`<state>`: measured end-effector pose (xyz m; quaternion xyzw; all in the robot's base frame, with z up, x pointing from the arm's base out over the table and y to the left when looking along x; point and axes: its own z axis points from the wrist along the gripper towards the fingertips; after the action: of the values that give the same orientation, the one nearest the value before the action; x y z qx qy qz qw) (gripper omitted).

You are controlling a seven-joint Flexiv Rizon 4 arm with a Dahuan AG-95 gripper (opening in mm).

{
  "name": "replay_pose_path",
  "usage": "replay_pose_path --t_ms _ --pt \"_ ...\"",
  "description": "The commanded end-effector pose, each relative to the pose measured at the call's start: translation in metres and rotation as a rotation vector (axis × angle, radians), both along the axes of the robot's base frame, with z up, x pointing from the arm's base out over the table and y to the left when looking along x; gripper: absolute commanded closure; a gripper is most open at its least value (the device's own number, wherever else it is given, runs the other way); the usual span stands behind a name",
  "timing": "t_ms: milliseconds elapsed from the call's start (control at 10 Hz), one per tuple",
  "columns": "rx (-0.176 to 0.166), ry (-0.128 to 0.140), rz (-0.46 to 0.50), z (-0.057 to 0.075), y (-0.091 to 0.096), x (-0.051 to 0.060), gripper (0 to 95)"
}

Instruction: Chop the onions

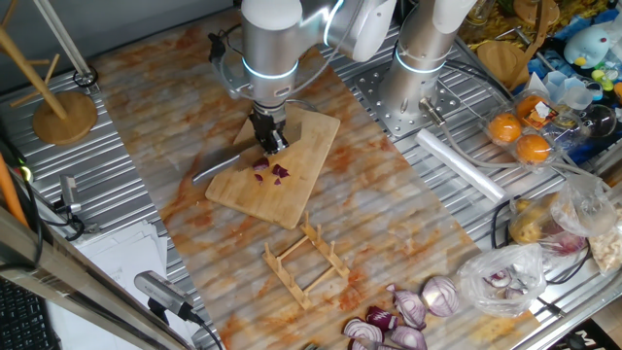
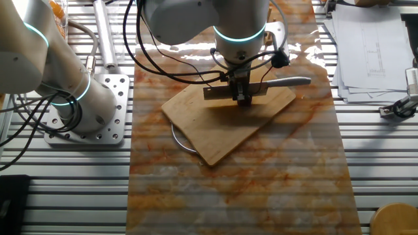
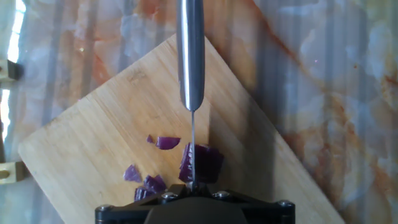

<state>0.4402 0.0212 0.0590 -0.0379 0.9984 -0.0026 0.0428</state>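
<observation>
**Desk:** What have you got closest to the hand?

**Me:** From the hand view, my gripper (image 3: 193,198) is clenched on a knife (image 3: 191,56). The steel handle runs away from the lens and the thin blade edge comes straight down past the camera. Right under it are the onions (image 3: 200,165), a small cluster of dark purple pieces. The blade hovers above the largest chunk, with a few smaller bits loose just beside it to the left.

**Desk:** And what are they resting on?

**Me:** A wooden cutting board (image 3: 112,137), lying cornerwise on the marbled mat (image 3: 323,74) that covers my worktop. In one fixed view the gripper (image 1: 269,139) stands upright over the board (image 1: 292,190), with the onions (image 1: 272,172) just below it, toward the board's middle. In the other fixed view the knife (image 2: 261,87) lies level across the gripper (image 2: 242,96), which hides the pieces themselves.

**Desk:** Anything further out?

**Me:** Nearer the mat's edge there is a slatted wooden rack (image 1: 306,261), right next to the board's corner. Beyond it sit larger halved red onions (image 1: 413,316) and a clear plastic bag (image 1: 505,277) with purple scraps inside. Further back are oranges (image 1: 520,136) in a clear tray.
</observation>
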Motion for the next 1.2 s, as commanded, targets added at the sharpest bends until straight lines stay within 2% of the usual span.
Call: replay_pose_path --t_ms 100,300,700,800,1000,1200 --pt "0.004 0.003 0.001 0.002 0.000 0.000 95.0" --pt "0.001 -0.003 0.000 0.009 0.000 0.000 95.0" --pt "0.002 -0.017 -0.012 0.014 0.002 0.012 95.0" --pt "0.006 -0.013 -0.016 0.015 0.003 0.016 95.0" --pt "0.005 0.012 -0.040 0.016 0.004 0.021 95.0" --pt "0.005 0.007 -0.061 0.016 0.004 0.022 95.0"
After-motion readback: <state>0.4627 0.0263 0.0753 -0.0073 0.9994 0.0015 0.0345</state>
